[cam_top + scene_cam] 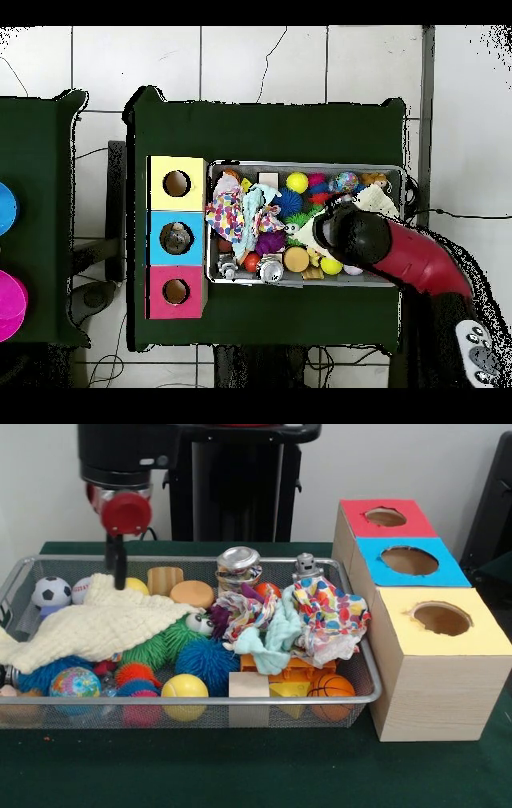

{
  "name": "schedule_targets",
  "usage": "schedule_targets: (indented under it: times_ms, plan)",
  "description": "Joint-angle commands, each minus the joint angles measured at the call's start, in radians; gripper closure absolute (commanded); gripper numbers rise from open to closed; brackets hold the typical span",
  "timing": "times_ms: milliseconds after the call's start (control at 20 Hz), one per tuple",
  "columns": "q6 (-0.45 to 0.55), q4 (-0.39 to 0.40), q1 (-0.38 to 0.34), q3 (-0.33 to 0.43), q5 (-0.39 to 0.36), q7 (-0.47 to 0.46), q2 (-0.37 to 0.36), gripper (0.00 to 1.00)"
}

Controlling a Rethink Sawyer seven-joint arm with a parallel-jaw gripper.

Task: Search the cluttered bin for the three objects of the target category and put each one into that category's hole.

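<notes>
The wire mesh bin (200, 702) holds a heap of toys and cloths; it also shows in the overhead view (305, 165). No see-through water bottle shows in either view. My gripper (119, 576) hangs over the bin's left part, its tip at a cream knitted cloth (104, 624). I cannot tell whether it is open or shut, and nothing shows in it. In the overhead view my red arm (400, 255) covers the gripper. The red-faced hole (385, 517) is the farthest on the wooden box; in the overhead view it (176, 291) is the lowest.
A shiny metal can (238, 566) stands at the bin's back. Spiky balls (206, 662), a yellow ball (185, 690), a soccer ball (51, 591), a basketball (330, 687) and a dotted cloth (328, 616) fill the bin. The blue-faced hole (409, 560) and the yellow-faced hole (442, 618) lie nearer.
</notes>
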Motion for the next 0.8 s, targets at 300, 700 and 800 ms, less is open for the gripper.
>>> schedule_targets:
  times_ms: [300, 700, 800]
  plan:
    - [-0.017, -0.143, -0.158, 0.257, -0.184, -0.290, 0.140, 0.00]
    - [-0.102, -0.133, -0.241, 0.398, -0.241, -0.239, 0.191, 0.00]
    - [-0.094, -0.139, -0.244, 0.413, -0.254, -0.230, 0.189, 0.00]
